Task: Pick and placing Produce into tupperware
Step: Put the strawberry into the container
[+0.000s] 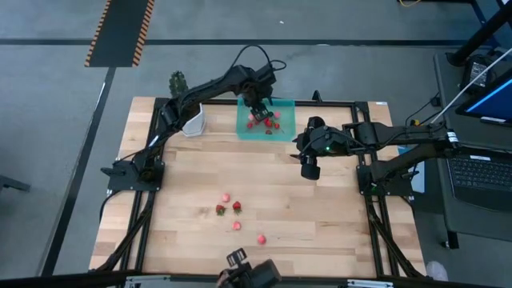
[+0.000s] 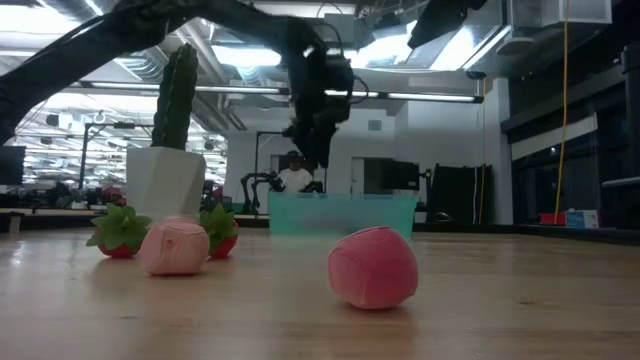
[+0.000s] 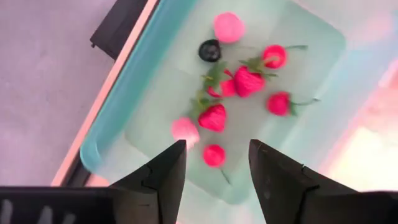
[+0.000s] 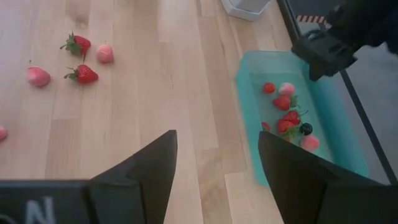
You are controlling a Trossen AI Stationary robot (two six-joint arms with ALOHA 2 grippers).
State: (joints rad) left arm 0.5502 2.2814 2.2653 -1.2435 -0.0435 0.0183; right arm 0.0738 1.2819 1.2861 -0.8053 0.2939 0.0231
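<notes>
Blurred tupperware (image 2: 342,213) in low view, contents indistinct

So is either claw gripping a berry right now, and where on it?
No. The left claw hangs open above the tupperware, empty; the right claw waits open over the table, also empty.

Green cactus (image 2: 176,95) in white pot (image 2: 165,182)

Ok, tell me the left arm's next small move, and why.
Probably lift the left tool straight up from the tupperware. Its fingers stand apart with nothing between them, a berry lies in the container right below, and five pieces wait on the table. The right tool hovers open beside the container.
</notes>
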